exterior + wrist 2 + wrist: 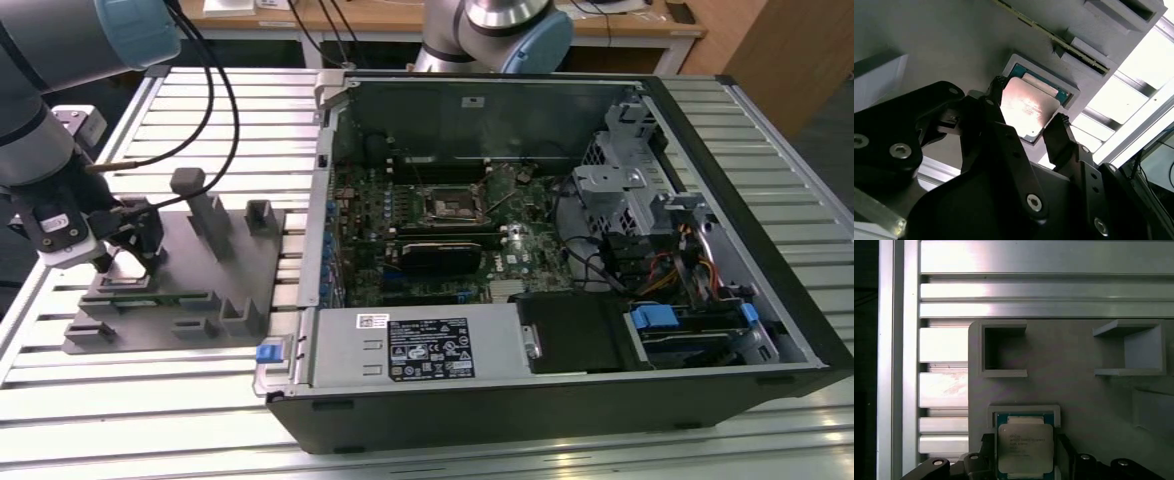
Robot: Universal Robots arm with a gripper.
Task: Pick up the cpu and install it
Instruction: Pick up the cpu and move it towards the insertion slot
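Observation:
The cpu (1029,107) is a flat silvery square chip with a green edge. It lies in a shallow framed recess of the grey fixture block (214,265), and in the first wrist view the cpu (1025,447) still rests flat there. My gripper (1026,107) is low over it and open, with one black finger (996,90) on each side of the chip, close to its edges. In the exterior view the gripper (123,258) is at the left end of the fixture. The black square socket (451,205) sits on the motherboard inside the open computer case (747,250).
Upright posts (207,215) and box-shaped pockets (1004,350) rise from the fixture near the gripper. The fixture and case stand on a slatted aluminium table (107,420). Black cables (200,130) trail from the arm. A second arm's base (494,35) is behind the case.

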